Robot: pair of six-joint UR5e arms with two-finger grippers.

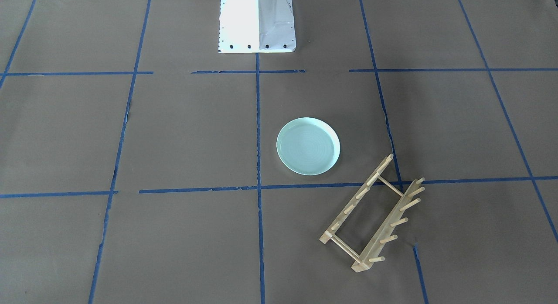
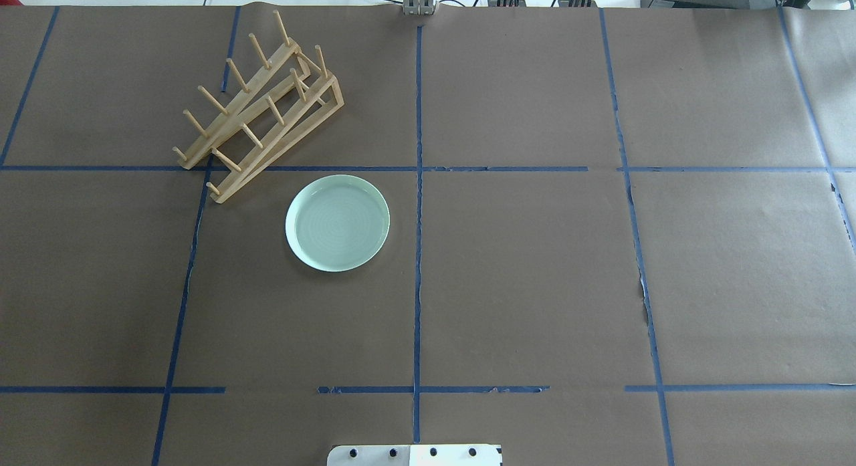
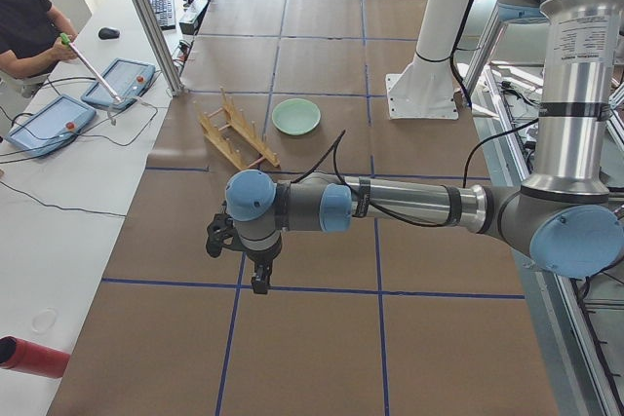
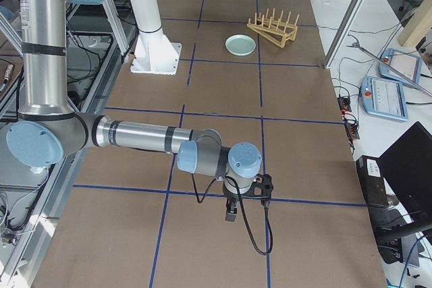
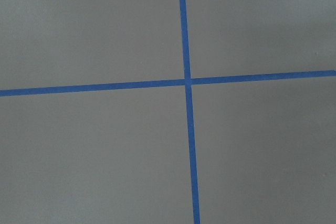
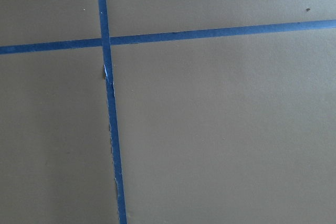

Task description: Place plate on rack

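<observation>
The pale mint-green plate (image 1: pixel 308 146) (image 2: pixel 338 222) lies flat and right side up on the brown table paper, with nothing on it. The light-wood rack (image 1: pixel 372 214) (image 2: pixel 261 111) stands just beyond it on my left side, close to the plate but apart from it, and holds nothing. Both also show small in the side views: plate (image 3: pixel 295 116) (image 4: pixel 240 45), rack (image 3: pixel 237 132) (image 4: pixel 273 26). My left gripper (image 3: pixel 258 280) and my right gripper (image 4: pixel 231 212) hang over the table's far ends, well away from both. I cannot tell whether either is open or shut. Both wrist views show only paper and tape.
The white robot pedestal (image 1: pixel 256 22) (image 2: pixel 414 454) stands at the table's robot-side edge. Blue tape lines (image 2: pixel 418 185) mark a grid on the paper. An operator (image 3: pixel 29 26) with tablets (image 3: pixel 119 80) sits beside the table, and a red cylinder (image 3: pixel 34 358) lies there.
</observation>
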